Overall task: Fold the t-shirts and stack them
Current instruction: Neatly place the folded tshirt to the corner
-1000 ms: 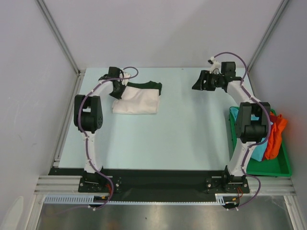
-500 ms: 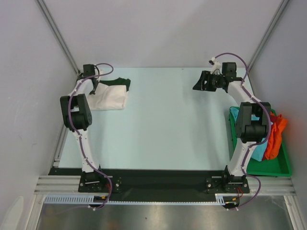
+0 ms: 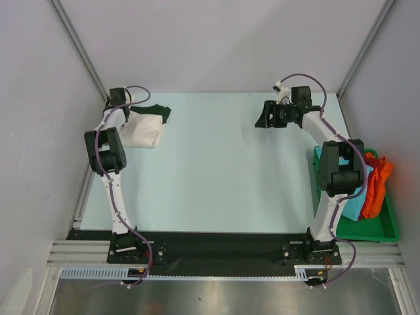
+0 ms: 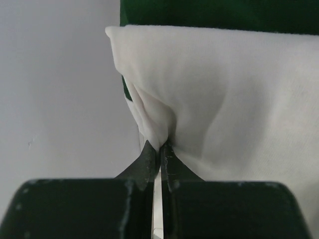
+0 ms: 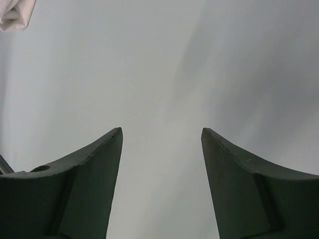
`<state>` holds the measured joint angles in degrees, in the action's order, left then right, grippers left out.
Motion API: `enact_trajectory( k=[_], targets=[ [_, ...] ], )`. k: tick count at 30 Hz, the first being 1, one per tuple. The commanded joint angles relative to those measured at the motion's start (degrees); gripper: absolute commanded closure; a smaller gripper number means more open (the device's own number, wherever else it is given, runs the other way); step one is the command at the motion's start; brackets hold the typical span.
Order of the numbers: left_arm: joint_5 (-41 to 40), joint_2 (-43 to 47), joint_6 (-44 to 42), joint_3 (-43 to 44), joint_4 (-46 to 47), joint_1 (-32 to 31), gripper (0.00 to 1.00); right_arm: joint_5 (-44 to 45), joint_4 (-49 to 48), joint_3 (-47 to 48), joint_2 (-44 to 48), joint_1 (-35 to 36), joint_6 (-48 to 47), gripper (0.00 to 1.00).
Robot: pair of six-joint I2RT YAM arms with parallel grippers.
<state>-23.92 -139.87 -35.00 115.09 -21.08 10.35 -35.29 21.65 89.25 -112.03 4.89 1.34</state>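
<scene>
A folded cream-white t-shirt [image 3: 143, 130] lies on a dark green t-shirt [image 3: 160, 112] at the table's far left corner. Only a strip of the green one [image 4: 214, 12] shows past the white cloth [image 4: 224, 89] in the left wrist view. My left gripper [image 4: 160, 148] is shut on a pinched edge of the white shirt, near its left side [image 3: 125, 113]. My right gripper [image 5: 161, 133] stands open over bare table at the far right [image 3: 262, 118], nothing between its fingers. A corner of the white shirt [image 5: 17, 14] shows far off in the right wrist view.
A green tray [image 3: 387, 230] at the right edge holds orange cloth [image 3: 377, 184] and light blue cloth [image 3: 353, 205]. White walls and metal frame posts close in the table at the back and sides. The table's left rim [image 3: 88, 177] runs close to the shirts.
The left gripper has dragged the stacked shirts leftward to the far left corner. The right gripper has shifted slightly left and stays open.
</scene>
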Motion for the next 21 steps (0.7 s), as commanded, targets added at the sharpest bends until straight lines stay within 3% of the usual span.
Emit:
enact_trajectory(
  k=[1, 21],
  targets=[
    [-3.41, -1.19, -1.91, 3.48, 3.5, 1.78, 1.0, 1.54, 0.59, 2.06, 3.31, 1.09, -1.17, 0.3],
    [-6.66, -2.33, -4.19, 4.88, 7.54, 2.75, 1.0, 2.5, -0.2, 4.79, 0.23, 3.11, -1.17, 0.28]
  ],
)
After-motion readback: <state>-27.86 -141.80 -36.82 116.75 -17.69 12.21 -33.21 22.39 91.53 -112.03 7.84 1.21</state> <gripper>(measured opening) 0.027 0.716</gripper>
